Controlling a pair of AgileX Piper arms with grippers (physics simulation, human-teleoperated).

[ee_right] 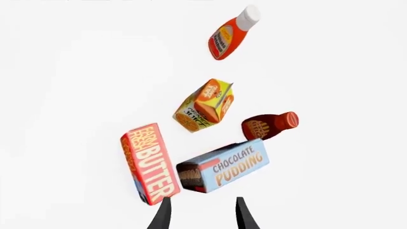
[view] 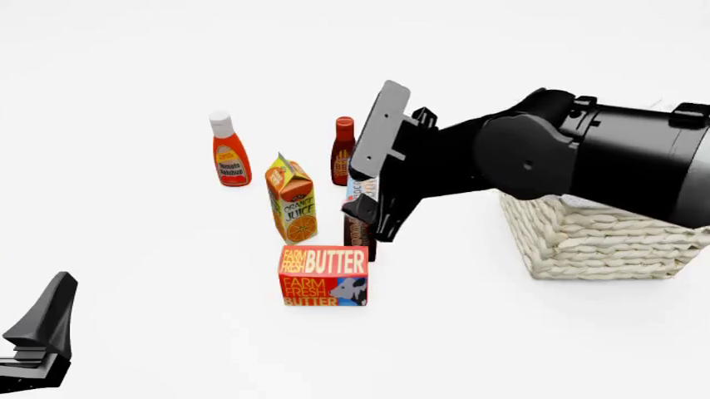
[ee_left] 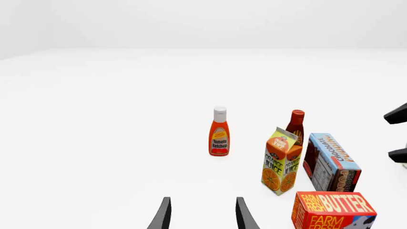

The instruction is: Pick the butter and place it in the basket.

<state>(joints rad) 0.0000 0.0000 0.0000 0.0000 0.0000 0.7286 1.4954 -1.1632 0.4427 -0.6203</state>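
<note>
The butter (view: pixel 322 276) is a red and orange box standing on the white table, at the front of the grocery group. It also shows in the left wrist view (ee_left: pixel 334 210) and the right wrist view (ee_right: pixel 150 162). The cream wicker basket (view: pixel 599 241) stands at the right, partly hidden by my right arm. My right gripper (view: pixel 375 223) is open and empty; it points down over the chocolate pudding box, just behind the butter, and shows in its own view (ee_right: pixel 202 210). My left gripper (view: pixel 39 341) is open and empty at the near left, far from the butter (ee_left: pixel 202 212).
Behind the butter stand an orange juice carton (view: pixel 292 199), a chocolate pudding box (ee_right: pixel 222 164), a dark red sauce bottle (view: pixel 342 151) and a ketchup bottle (view: pixel 229 151). The right gripper's fingers (ee_left: pixel 397 114) show at the edge of the left wrist view.
</note>
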